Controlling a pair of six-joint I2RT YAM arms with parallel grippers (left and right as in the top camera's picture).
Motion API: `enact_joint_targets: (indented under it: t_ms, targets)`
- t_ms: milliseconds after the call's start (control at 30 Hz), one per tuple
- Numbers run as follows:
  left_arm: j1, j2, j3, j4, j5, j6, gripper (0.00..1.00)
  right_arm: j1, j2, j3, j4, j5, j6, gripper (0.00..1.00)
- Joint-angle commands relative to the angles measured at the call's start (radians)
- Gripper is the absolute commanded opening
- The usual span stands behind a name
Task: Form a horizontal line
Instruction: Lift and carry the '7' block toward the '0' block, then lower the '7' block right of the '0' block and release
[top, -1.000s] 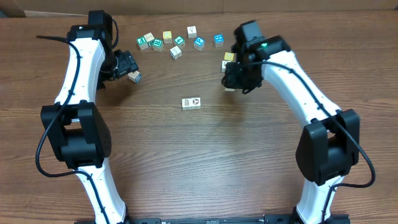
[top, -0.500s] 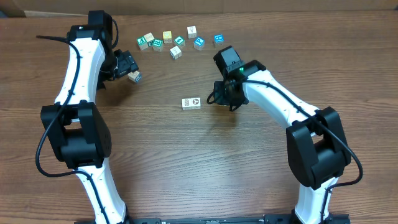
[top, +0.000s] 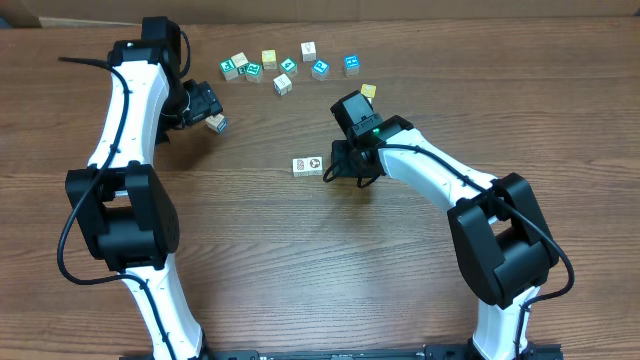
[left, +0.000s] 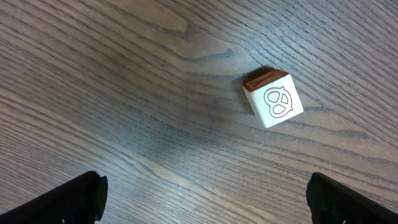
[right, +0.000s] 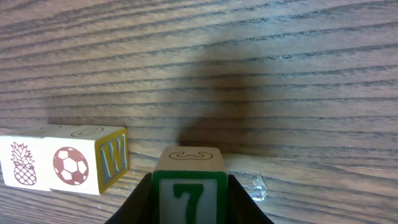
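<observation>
The horizontal line (top: 308, 165) at the table's centre is a short row of two white-faced cubes. In the right wrist view they show a pineapple and a soccer ball print (right: 62, 165). My right gripper (top: 345, 166) is shut on a wooden cube with a green 7 (right: 189, 186). It holds the cube low, just right of the row, with a small gap between them. My left gripper (left: 202, 202) is open and empty. A white cube with a red side (left: 272, 98) lies on the table ahead of the left gripper; it also shows in the overhead view (top: 216, 124).
Several loose cubes, teal, white and yellow, lie scattered along the back of the table (top: 285, 68). One yellow cube (top: 368, 91) lies apart, behind the right arm. The left arm stands at the back left.
My right gripper has swung left and back toward me with the green 7 cube, from the back right to just right of the row. The left arm has not moved.
</observation>
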Motion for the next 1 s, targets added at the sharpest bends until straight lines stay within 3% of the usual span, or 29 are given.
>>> enact_joint_targets:
  t_ms: [0,133,400,533,967]
  targets:
    - [-0.005,0.01,0.015,0.002,-0.005,0.009,1.0,0.005,-0.018,-0.006,0.006,0.013,0.005,0.23]
    - [-0.005,0.01,0.015,0.002,-0.005,0.009,1.0,0.005,-0.018,-0.006,0.003,0.013,0.005,0.28]
    - [-0.005,0.01,0.015,0.002,-0.005,0.009,1.0,0.005,-0.018,-0.007,0.002,0.013,0.005,0.3]
    - [-0.005,0.01,0.015,0.002,-0.005,0.009,1.0,0.005,-0.018,-0.01,0.003,0.013,0.005,0.41]
    - [-0.005,0.01,0.015,0.002,-0.005,0.009,1.0,-0.001,-0.023,0.027,-0.017,0.006,0.005,0.5]
